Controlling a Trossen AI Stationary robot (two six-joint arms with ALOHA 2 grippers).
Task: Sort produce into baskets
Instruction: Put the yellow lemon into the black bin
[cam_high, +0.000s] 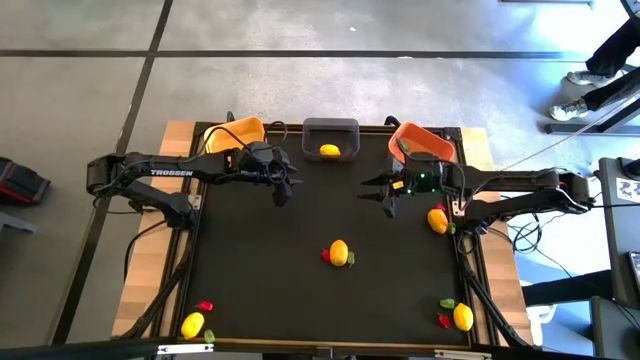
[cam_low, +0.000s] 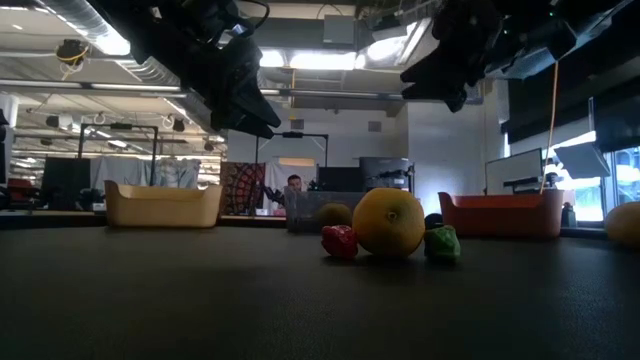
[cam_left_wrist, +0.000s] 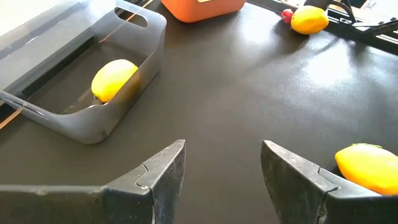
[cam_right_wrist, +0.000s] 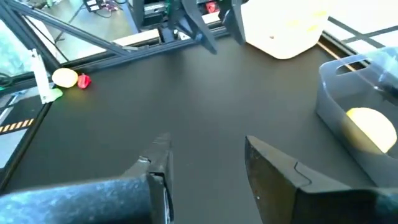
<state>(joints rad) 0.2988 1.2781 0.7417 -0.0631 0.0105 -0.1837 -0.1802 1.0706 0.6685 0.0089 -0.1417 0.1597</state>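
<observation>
Three baskets stand along the table's far edge: a yellow-orange one (cam_high: 240, 132), a dark grey one (cam_high: 330, 133) with a yellow lemon (cam_high: 329, 151) lying in it, and an orange one (cam_high: 422, 143). A lemon (cam_high: 339, 252) lies mid-table between a red piece (cam_low: 339, 241) and a green piece (cam_low: 441, 243). My left gripper (cam_high: 283, 190) hangs open above the mat, in front of the yellow-orange and grey baskets, with nothing between its fingers (cam_left_wrist: 168, 168). My right gripper (cam_high: 385, 195) hangs open in front of the orange basket, also holding nothing (cam_right_wrist: 208, 155).
More produce lies in small groups: a lemon (cam_high: 437, 220) with a red piece near the right edge, a lemon (cam_high: 462, 317) with red and green pieces at the near right corner, and a lemon (cam_high: 192, 324) with a red piece (cam_high: 205, 306) at the near left corner.
</observation>
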